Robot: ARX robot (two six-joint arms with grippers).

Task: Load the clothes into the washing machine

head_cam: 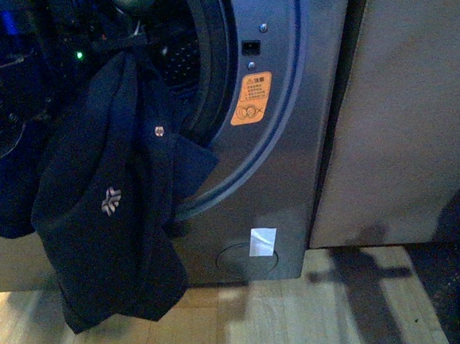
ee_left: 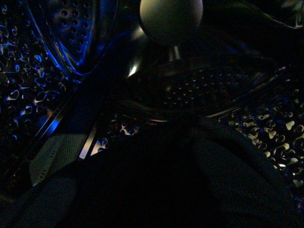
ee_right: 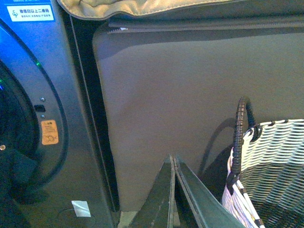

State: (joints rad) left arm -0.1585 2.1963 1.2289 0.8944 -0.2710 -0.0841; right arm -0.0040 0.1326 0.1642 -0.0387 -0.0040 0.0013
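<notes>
Halfway in, the clothes (head_cam: 105, 206) hang over the lip of the washing machine (head_cam: 291, 135), mostly outside. Our left gripper (ee_left: 142, 180), inside the dark drum (ee_left: 28, 95), grips them; the right gripper (ee_right: 173, 190) is closed, empty. We should carry the fabric deeper before release.

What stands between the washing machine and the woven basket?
A plain beige panel stands between the washing machine and the basket; the right wrist view shows it.
</notes>
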